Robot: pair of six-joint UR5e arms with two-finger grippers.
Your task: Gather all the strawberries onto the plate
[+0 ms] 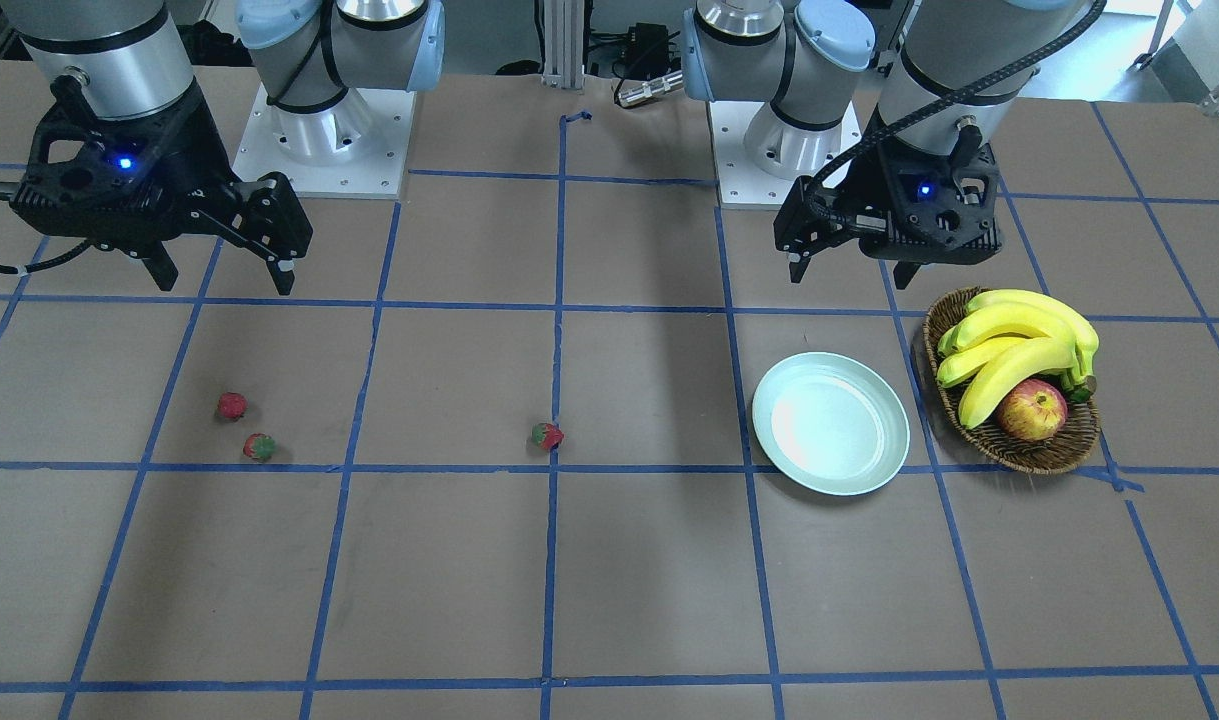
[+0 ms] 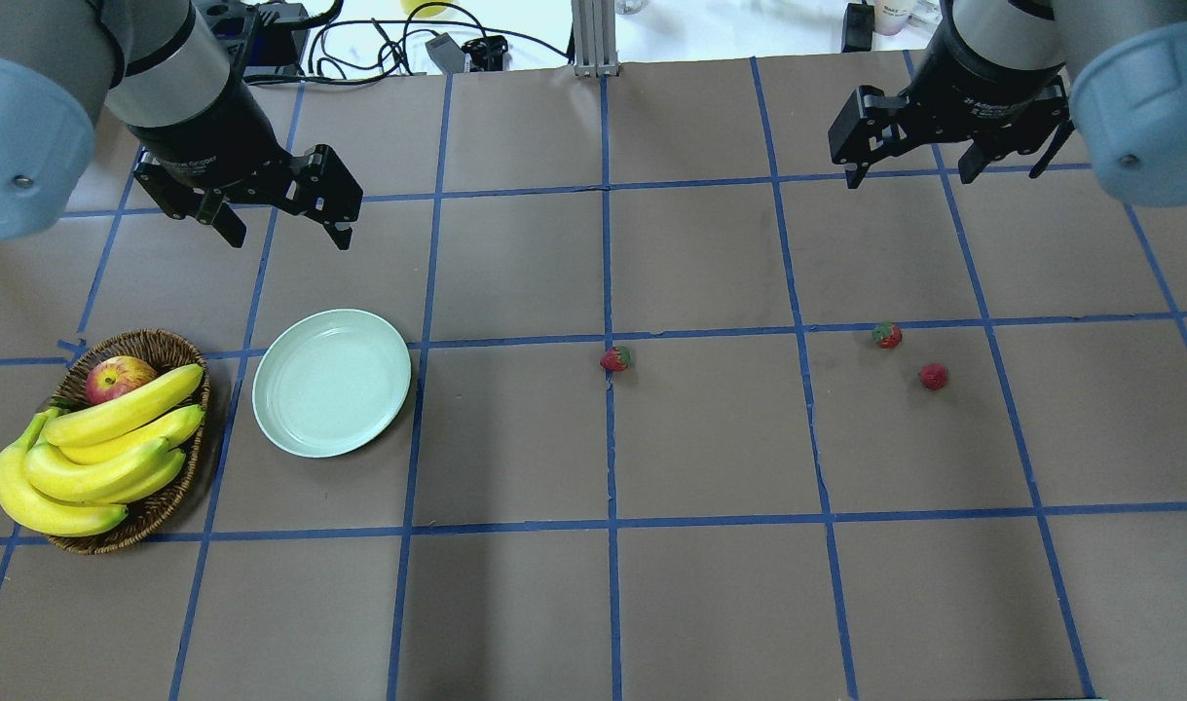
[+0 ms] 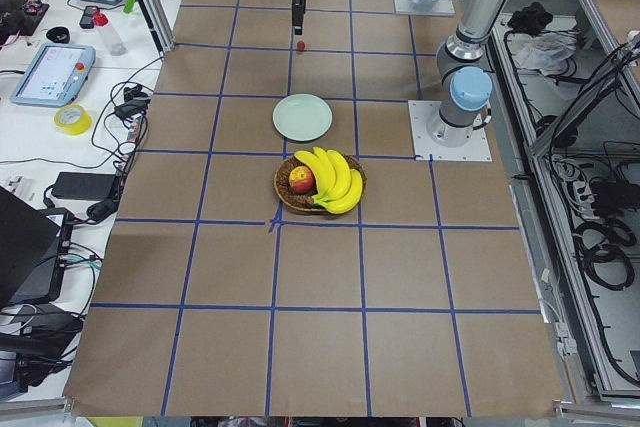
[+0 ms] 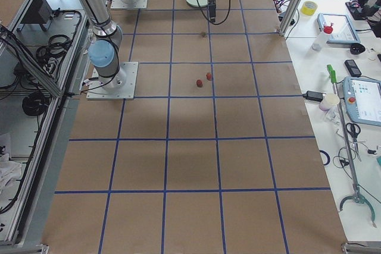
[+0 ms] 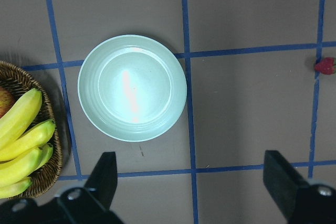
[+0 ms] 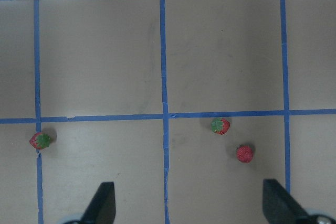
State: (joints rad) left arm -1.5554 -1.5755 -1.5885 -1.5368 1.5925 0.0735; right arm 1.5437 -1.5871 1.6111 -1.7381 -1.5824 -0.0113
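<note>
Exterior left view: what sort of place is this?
Probably a robotics lab workcell: the left arm bolted to a table gridded with blue tape, a teach pendant and cabling on the side bench.

No text is legible: faint white lettering [image 2: 196, 162] sits on the body just above the left gripper [image 2: 288, 239] and the right gripper [image 2: 911, 177] (too blurred to spell out).

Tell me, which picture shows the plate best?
The left wrist-mounted view: the plate is largest there, seen straight down, empty. Overhead and front-facing show it whole but smaller; exterior left, tiny; exterior right, partly hidden.
</note>
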